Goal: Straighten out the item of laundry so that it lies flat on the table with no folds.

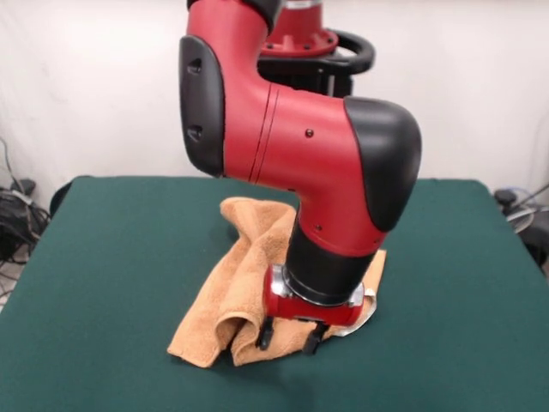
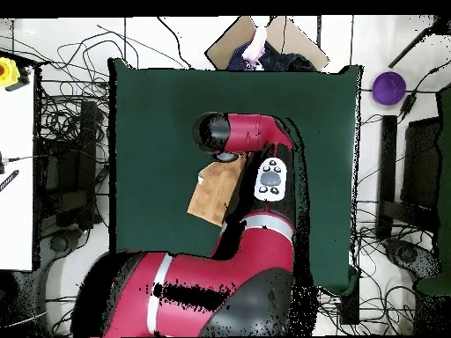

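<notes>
The tool (image 1: 292, 336) stands low over the towel (image 1: 244, 283), its two dark fingertips (image 1: 264, 336) spread apart and resting at the cloth's front edge, clamped on nothing. The orange-tan terry towel lies near the middle of the green desk (image 1: 103, 257), bunched into upright ridges and deep folds, with one rumpled corner rising behind the tool. A pale edge shows beside the tool's red wrist. From overhead, the arm (image 2: 264, 167) covers most of the towel (image 2: 211, 195). No writing is readable.
</notes>
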Controlling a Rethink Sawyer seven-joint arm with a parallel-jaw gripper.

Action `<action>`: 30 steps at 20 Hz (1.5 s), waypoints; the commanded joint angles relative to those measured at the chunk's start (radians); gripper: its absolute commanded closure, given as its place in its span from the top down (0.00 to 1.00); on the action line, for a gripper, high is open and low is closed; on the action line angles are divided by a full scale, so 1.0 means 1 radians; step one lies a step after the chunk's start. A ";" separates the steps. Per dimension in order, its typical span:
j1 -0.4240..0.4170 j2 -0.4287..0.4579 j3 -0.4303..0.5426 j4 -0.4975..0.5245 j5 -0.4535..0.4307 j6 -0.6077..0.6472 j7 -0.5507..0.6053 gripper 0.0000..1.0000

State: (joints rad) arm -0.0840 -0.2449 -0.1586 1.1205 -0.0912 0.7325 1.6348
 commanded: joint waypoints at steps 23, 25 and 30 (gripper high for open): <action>0.088 0.025 -0.233 0.181 0.111 -0.039 0.695 1.00; 0.085 0.016 -0.224 0.197 0.110 -0.054 0.674 1.00; 0.099 0.022 -0.253 0.182 0.090 -0.006 0.648 1.00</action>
State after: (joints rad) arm -0.0076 -0.2674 -0.4119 1.2534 0.0083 0.7148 2.0839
